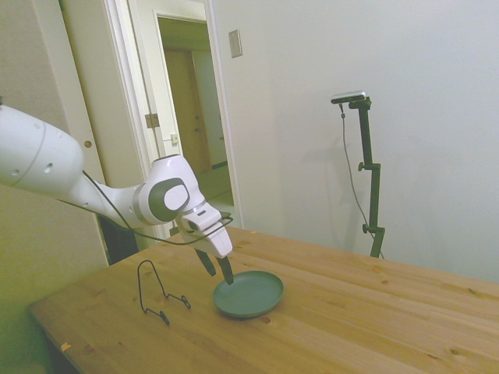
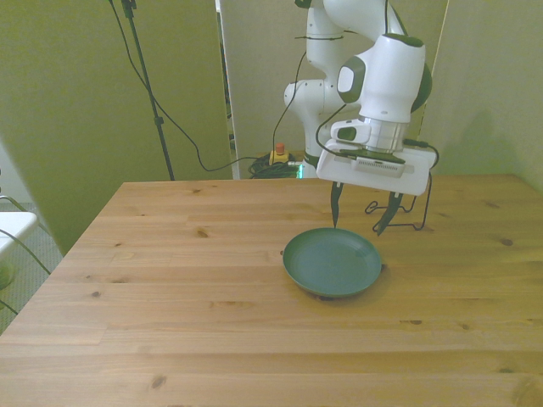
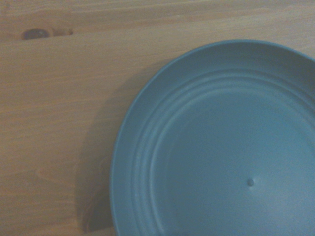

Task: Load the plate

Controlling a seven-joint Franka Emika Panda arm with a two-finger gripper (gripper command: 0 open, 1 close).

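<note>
The plate [image 1: 249, 294] lies flat on the table [image 1: 374, 327], right side up and with nothing on it — a round, shallow dish of muted teal-green with a low raised rim. In the front view it [image 2: 332, 263] sits a little toward the front view's right of the table's middle, and its rim casts a thin shadow on the wood. From the wrist view the plate [image 3: 216, 147] fills most of the picture: faint concentric rings run round its inner wall and a tiny raised dot marks the floor of the dish, with bare wooden boards and a dark knot beside it. The gripper [image 1: 216, 267] hangs just above the plate's rim on the side nearer the robot, its two dark fingers spread wide apart and grasping nothing; in the front view the gripper [image 2: 362, 212] has one fingertip down near the plate's far rim and the other off toward the front view's right. Whether a fingertip touches the rim cannot be told. Beyond the gripper, near the plate but apart from it, a thin black wire stand [image 1: 158, 290] rests upright on the table — empty.
</note>
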